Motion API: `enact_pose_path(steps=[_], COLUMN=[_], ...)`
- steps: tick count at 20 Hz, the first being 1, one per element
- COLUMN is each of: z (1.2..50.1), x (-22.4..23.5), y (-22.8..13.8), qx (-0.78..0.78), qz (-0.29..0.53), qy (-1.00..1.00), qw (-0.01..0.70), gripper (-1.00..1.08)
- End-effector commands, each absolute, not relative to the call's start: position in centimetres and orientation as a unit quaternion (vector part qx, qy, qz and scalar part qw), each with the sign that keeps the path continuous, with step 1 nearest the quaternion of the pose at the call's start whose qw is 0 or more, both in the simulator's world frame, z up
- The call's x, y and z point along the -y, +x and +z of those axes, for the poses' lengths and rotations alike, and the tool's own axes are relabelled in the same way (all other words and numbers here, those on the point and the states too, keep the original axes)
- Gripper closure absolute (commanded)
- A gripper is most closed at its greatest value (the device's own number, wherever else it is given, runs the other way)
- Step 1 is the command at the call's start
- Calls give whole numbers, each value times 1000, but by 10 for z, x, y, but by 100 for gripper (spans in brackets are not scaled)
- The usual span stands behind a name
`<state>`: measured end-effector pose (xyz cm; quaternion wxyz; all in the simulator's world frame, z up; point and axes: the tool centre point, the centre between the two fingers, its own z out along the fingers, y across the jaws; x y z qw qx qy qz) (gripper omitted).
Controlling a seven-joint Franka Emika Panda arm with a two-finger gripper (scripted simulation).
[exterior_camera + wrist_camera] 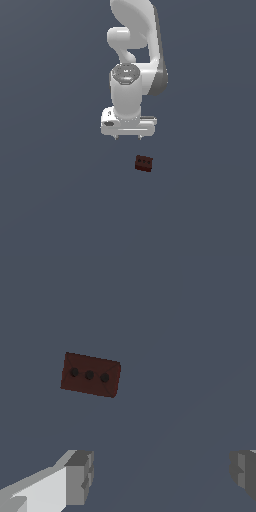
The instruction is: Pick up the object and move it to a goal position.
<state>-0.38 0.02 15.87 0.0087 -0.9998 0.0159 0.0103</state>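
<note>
Pincer (160, 476) spread wide, block (90, 375) apart

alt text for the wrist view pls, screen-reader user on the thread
A small dark red-brown block with three dark spots in a row on its face lies alone on a plain grey-blue surface. The hand is open, its two grey fingertips set wide apart in the foreground, clear of the block and holding nothing.

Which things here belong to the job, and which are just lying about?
Job:
- block, dark red-brown, three dark spots, lying apart from the gripper
- gripper, open, holding nothing

Lying about:
- nothing else shows in either view
</note>
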Motion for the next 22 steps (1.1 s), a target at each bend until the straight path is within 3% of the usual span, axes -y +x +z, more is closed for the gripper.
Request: enact_pose_path(steps=[1, 10, 22], z=[159, 159, 156], x=[0, -31, -32], y=[-4, -1, 2], qx=[-16, 1, 27], qz=[10, 12, 11], qy=[-1000, -1000, -1000], qw=[9, 11, 9], gripper=[-92, -92, -92])
